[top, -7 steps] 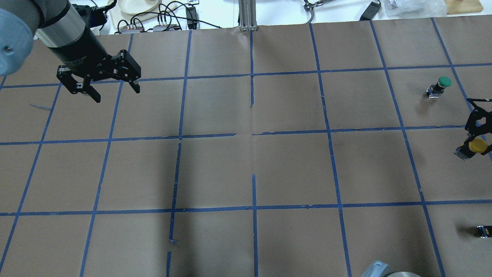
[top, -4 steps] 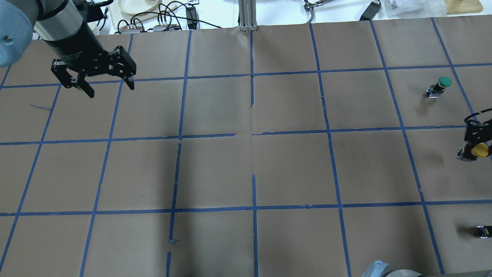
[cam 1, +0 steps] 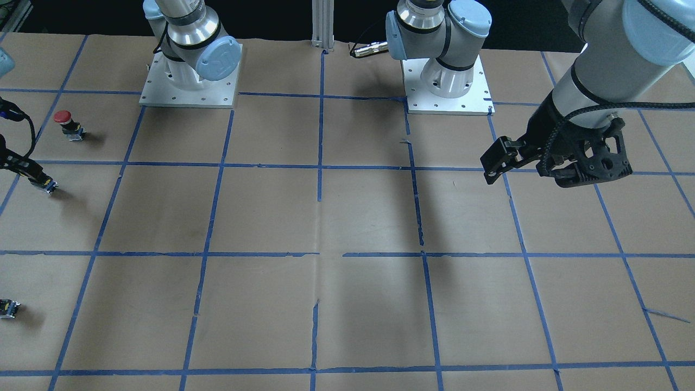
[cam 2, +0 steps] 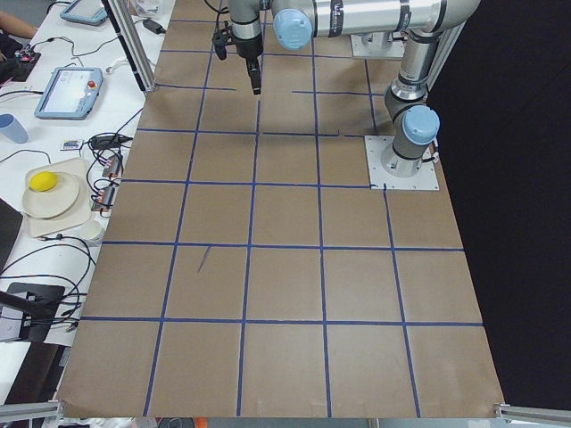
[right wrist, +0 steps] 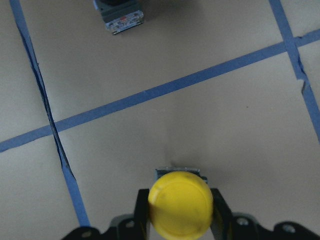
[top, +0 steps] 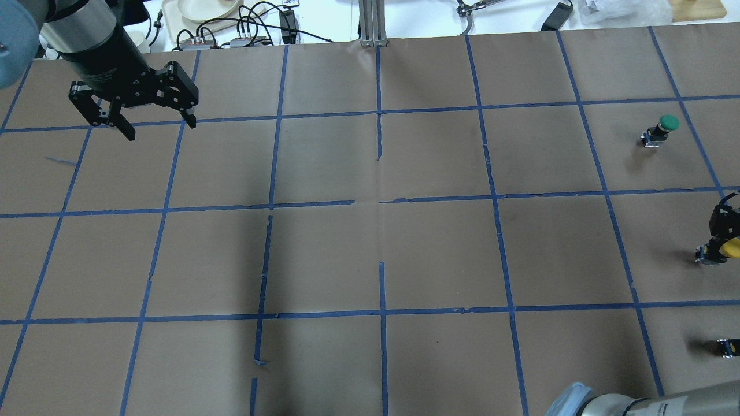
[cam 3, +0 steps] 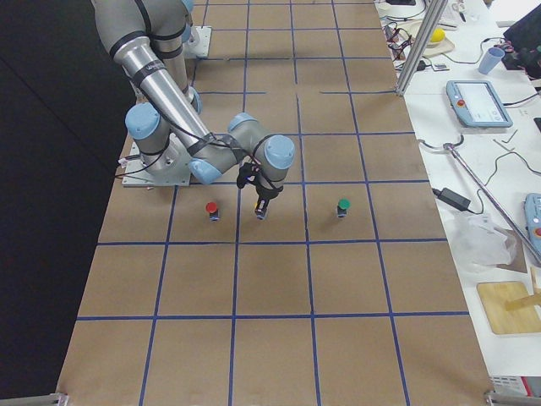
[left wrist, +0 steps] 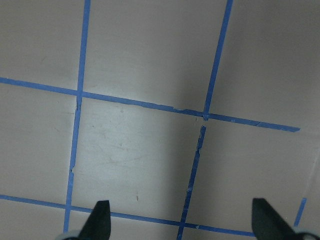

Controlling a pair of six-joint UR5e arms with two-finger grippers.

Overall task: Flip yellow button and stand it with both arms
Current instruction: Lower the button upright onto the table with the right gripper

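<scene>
The yellow button (right wrist: 181, 202) stands cap up between my right gripper's fingers (right wrist: 141, 215). Its blocky base is at the paper or just above it; I cannot tell whether it touches. In the overhead view the yellow button (top: 732, 248) is at the right edge, and my right gripper (top: 722, 238) is shut on it from above. The front view shows only the button's base (cam 1: 47, 186) at the far left. My left gripper (top: 161, 129) is open and empty, high over the far left of the table. It also shows in the front view (cam 1: 543, 171) and the left wrist view (left wrist: 182, 222).
A green-capped button (top: 668, 123) stands beyond the yellow one. A red-capped button (cam 1: 64, 117) stands on the robot's side of it. A small dark part (top: 727, 346) is cut off by the overhead view's right edge. Brown paper with a blue tape grid (top: 381, 202) covers the table.
My right gripper has moved toward the robot with the yellow button, which went from tilted to cap up and lower. My left gripper, still open, has drawn back toward the far left.
</scene>
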